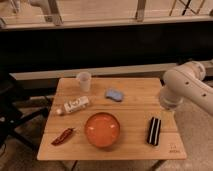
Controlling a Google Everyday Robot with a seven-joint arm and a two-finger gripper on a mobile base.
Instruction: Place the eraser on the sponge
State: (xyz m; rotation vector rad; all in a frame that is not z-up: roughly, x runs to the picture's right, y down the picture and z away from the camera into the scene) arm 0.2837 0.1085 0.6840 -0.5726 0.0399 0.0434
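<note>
The eraser [154, 131], a black oblong block with pale stripes, lies on the wooden table [133, 112] near its front right corner. The sponge [114, 94], a small light-blue pad, rests toward the back middle of the table, well apart from the eraser. A white arm [182, 87] reaches in from the right edge, its rounded joint hanging just past the table's right side. My gripper is in view at the end of the arm, hanging open above the table's right edge.
An orange bowl [102, 129] stands front centre, in front of the sponge and left of the eraser. A white bottle [76, 105] lies on its side at the left, a clear cup [84, 81] behind it, a red chili-shaped thing [63, 136] at the front left. A dark wall runs behind.
</note>
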